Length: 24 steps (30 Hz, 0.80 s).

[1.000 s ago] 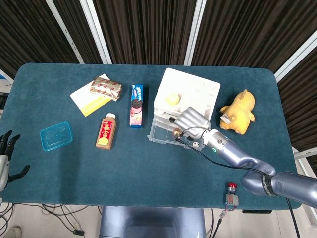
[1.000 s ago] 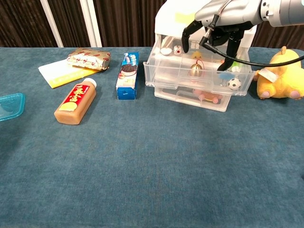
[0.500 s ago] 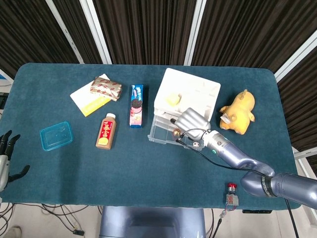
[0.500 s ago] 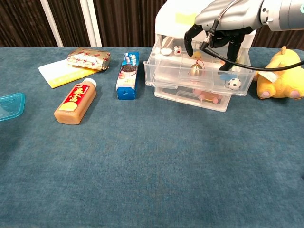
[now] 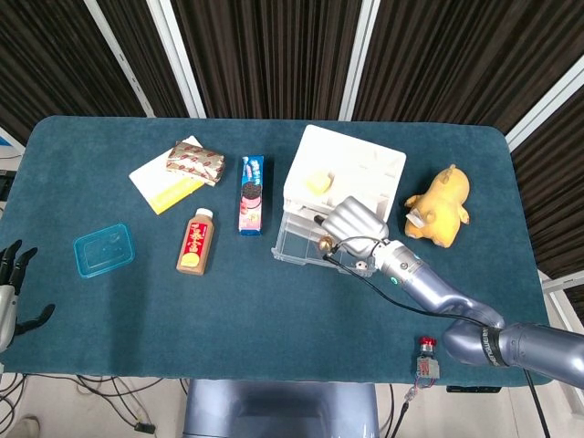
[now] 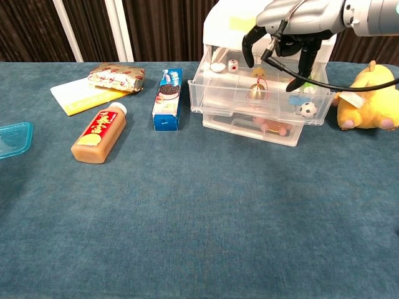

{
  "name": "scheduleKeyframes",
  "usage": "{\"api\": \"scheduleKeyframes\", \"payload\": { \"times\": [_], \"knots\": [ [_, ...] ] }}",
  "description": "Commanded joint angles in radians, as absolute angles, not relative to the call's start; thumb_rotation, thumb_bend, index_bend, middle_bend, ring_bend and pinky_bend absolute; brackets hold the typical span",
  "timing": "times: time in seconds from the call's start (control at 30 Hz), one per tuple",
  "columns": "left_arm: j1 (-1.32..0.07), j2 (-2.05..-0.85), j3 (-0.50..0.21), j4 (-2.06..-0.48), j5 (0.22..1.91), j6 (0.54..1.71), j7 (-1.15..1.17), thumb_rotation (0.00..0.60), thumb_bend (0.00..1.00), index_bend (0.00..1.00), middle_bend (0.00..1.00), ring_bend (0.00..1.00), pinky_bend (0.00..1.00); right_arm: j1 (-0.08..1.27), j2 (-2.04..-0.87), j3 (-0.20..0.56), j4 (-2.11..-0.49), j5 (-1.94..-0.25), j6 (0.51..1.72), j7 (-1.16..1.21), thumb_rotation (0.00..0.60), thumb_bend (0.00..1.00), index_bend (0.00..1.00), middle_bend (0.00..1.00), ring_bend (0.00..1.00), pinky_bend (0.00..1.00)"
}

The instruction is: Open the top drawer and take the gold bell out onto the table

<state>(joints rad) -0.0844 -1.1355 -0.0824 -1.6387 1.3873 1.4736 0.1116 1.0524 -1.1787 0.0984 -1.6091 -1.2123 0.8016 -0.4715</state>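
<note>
Right hand [image 6: 283, 28] with fingers spread, empty, over gold bell [image 6: 256, 92] in the pulled-out top drawer [image 6: 215, 93], at the table's [image 6: 187, 212] one o'clock.

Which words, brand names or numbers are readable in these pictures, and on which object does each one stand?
No text here can be read with certainty.
Brown drink bottle: red label with gold characters, too blurred to read.
Blue cookie box: white lettering, too small to read.
Patterned red and gold snack packet: print illegible.
Yellow and white booklet: no legible text.
Yellow sticker on the white drawer cabinet: blank or illegible.
</note>
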Motion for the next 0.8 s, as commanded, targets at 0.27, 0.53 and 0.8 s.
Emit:
{"api": "scheduleKeyframes", "payload": {
  "times": [0.27,0.53,0.8],
  "knots": [
    [-0.085,-1.135,-0.082,-1.640,1.386,1.472,0.113,0.600,0.19,0.10,0.00,0.00,0.00,1.050,-1.170,0.103,-1.648,-1.195,0.792,-0.504,0.600,0.19,0.38,1.00,1.00,1.00],
    [-0.084,-1.134,-0.082,-1.641,1.384,1.472,0.111,0.600,0.19,0.10,0.00,0.00,0.00,1.054,-1.190,0.097,-1.643,-1.164,0.790,-0.564,0.600,0.19,0.39,1.00,1.00,1.00],
    [-0.085,-1.134,-0.082,-1.641,1.385,1.470,0.112,0.600,0.19,0.10,0.00,0.00,0.00,1.055,-1.204,0.101,-1.638,-1.144,0.792,-0.585,0.600,0.19,0.39,1.00,1.00,1.00]
  ]
}}
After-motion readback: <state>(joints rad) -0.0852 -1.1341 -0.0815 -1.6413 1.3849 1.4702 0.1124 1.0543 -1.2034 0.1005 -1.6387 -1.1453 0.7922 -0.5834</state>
